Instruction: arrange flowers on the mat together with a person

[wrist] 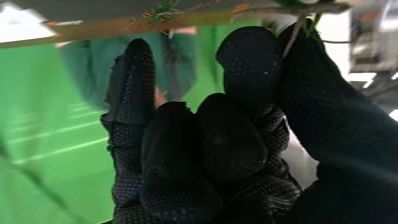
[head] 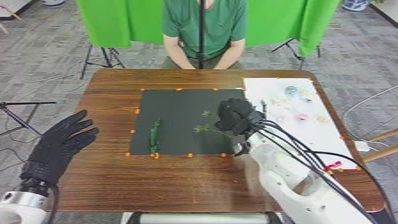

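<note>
Holds left hand open by the table's left edge, presumably to leave working room. Pinches a thin leafy sprig by its stem in the right hand, over the dark mat, likely to keep the foliage free for placing beside the long green stem lying left. Has pale flowers toward far right on white sheet, probably in reserve.

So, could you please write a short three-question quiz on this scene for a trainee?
1. True or false: the right hand pinches a leafy sprig between thumb and fingers.
2. Fill in: a green stem lies on the ____ half of the dark mat, in the head view.
3. The sheet on the mat's right is: a) blue, b) white, c) red.

Key: 1 true; 2 left; 3 b.
</note>
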Robot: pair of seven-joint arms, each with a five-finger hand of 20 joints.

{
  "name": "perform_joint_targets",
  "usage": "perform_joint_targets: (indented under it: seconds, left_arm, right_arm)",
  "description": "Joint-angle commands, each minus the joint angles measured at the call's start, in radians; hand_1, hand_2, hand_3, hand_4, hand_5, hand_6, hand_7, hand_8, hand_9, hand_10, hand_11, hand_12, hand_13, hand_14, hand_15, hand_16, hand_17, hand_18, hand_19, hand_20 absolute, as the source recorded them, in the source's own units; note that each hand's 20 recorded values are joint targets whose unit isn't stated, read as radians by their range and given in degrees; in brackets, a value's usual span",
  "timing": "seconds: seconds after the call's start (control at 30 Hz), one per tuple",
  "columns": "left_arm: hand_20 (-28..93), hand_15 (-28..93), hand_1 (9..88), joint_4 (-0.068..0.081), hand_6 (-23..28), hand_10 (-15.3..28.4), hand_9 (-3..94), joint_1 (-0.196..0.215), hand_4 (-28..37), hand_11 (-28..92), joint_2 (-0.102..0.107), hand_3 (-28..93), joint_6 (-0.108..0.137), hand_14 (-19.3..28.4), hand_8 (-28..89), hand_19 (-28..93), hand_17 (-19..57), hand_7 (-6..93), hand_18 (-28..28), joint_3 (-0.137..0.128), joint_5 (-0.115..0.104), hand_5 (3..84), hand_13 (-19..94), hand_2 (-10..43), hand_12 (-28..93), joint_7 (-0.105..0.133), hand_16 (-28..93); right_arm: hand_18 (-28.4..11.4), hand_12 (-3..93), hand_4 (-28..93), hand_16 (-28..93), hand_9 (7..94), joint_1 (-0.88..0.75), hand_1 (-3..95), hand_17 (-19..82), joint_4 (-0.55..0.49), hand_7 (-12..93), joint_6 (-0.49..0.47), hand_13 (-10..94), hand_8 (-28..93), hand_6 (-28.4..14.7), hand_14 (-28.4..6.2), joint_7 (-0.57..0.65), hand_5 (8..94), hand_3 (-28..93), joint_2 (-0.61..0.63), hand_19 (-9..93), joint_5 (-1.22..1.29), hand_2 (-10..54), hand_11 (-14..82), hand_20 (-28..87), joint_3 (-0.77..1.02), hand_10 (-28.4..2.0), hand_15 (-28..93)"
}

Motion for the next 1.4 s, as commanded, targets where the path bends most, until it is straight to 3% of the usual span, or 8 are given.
perform_joint_targets:
  seconds: [0.03,0.27,0.43,0.57,1.0,1.4]
  left_arm:
    - [8,37,31.0,0.010,5.1,12.4,29.8,-0.004,-22.1,22,-0.006,69,-0.003,15.7,-9,49,-5.2,19.2,22.2,0.012,0.002,33.9,26,-2.8,19,-0.019,0]
    - [8,37,31.0,0.009,5.1,12.5,29.9,0.000,-22.1,22,-0.003,69,0.003,15.7,-9,49,-5.2,19.1,22.2,0.013,0.003,34.0,26,-2.8,19,-0.021,0]
    - [8,37,31.1,0.013,5.2,12.5,29.9,-0.008,-22.2,22,0.001,68,0.001,15.7,-9,49,-5.2,19.1,22.2,0.017,0.002,34.0,26,-2.7,19,-0.025,0]
    - [8,37,31.1,0.020,5.2,12.5,29.9,-0.016,-22.1,22,0.005,68,-0.016,15.7,-9,49,-5.2,19.1,22.2,0.020,0.003,33.9,26,-2.7,19,-0.026,0]
    - [8,37,31.0,0.028,5.1,12.5,29.8,-0.035,-22.1,22,0.020,69,-0.019,15.6,-9,49,-5.2,19.1,22.3,0.034,0.003,33.9,26,-2.7,19,-0.040,0]
    - [8,36,31.0,0.028,5.2,12.6,29.9,-0.041,-22.1,22,0.023,69,-0.012,15.6,-9,49,-5.2,19.1,22.3,0.041,0.004,33.9,26,-2.6,19,-0.041,0]
  right_arm:
    - [-16.8,48.7,-27,34,85.3,0.049,42.9,43,0.095,55,0.039,82,16,1.2,-9.4,0.017,81.8,79,-0.074,79,-0.024,-9.5,72.3,30,-0.089,-8.6,89]
    - [-16.8,47.2,-26,33,87.5,0.077,41.2,45,0.128,53,0.031,84,15,1.9,-9.4,0.099,84.6,81,-0.113,80,-0.064,-9.5,71.3,28,-0.149,-8.5,88]
    - [-17.1,46.1,-26,33,88.6,0.112,39.9,46,0.163,53,-0.018,85,3,2.4,-9.5,0.157,86.6,81,-0.170,82,-0.062,-9.5,70.5,25,-0.190,-8.5,87]
    - [-17.2,46.2,-24,33,88.9,0.128,39.0,46,0.186,55,-0.051,86,-8,2.5,-9.3,0.177,87.5,81,-0.206,83,-0.066,-9.5,69.9,23,-0.204,-8.4,87]
    - [-18.0,45.0,-24,32,91.3,0.136,31.5,49,0.214,53,-0.041,89,-9,2.7,-8.6,0.268,90.7,78,-0.291,85,-0.028,-8.3,67.9,20,-0.200,-7.9,86]
    - [-18.2,45.4,-23,33,91.9,0.120,28.7,50,0.199,51,-0.031,90,-8,2.5,-8.3,0.255,91.6,77,-0.303,87,-0.023,-6.0,67.0,17,-0.179,-7.8,85]
